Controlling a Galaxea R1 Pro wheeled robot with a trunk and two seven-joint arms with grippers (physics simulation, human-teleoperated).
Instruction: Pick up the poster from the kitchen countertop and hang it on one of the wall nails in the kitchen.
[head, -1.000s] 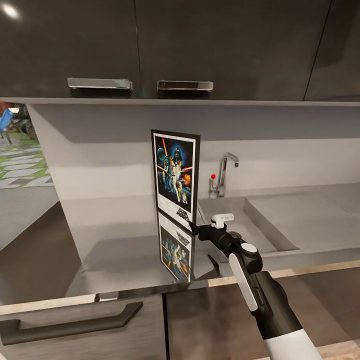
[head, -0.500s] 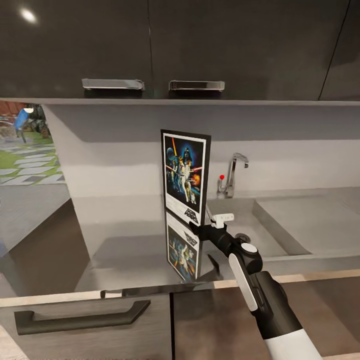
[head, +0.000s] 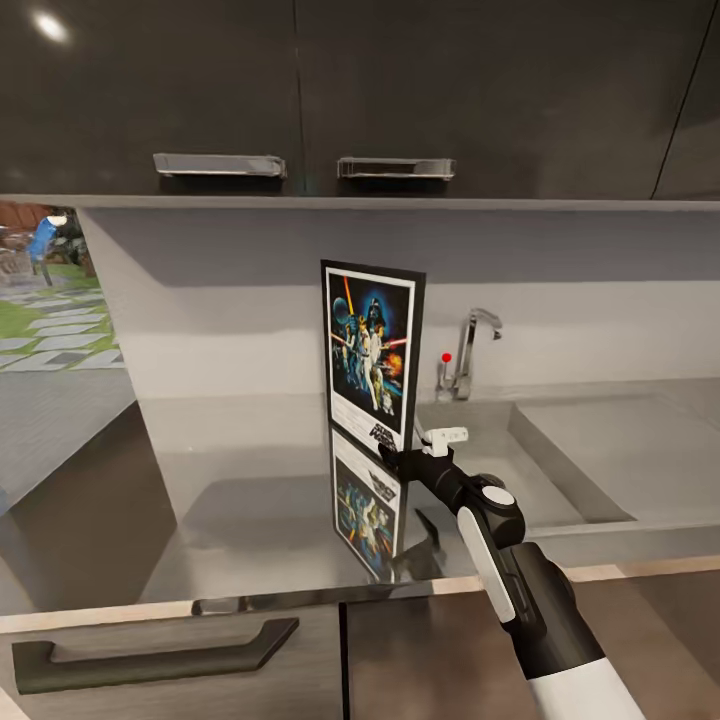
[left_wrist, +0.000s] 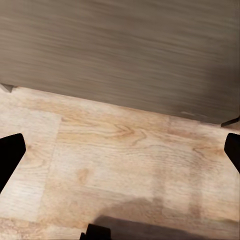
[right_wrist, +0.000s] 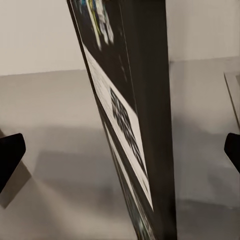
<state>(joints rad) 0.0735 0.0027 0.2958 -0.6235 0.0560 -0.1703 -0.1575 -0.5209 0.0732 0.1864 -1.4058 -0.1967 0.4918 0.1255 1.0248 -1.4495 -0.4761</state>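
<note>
poster (right_wrist: 145, 150) cropped at both ends

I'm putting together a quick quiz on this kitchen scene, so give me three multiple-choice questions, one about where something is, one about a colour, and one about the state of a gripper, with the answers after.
1. Where does the poster stand?
A. upright on the kitchen countertop, left of the sink
B. flat inside the sink
C. hung on the upper cabinets

2. What colour is the knob beside the tap?
A. blue
B. red
C. green

3. How is the right gripper set?
A. shut on the tap
B. shut on nothing
C. open, fingers either side of the poster's edge

Answers: 1 A, its bottom edge meets its own reflection on the glossy slab. 2 B, a red dot shows by the chrome spout. 3 C, the right wrist view shows both fingertips far apart with the poster between them.
</note>
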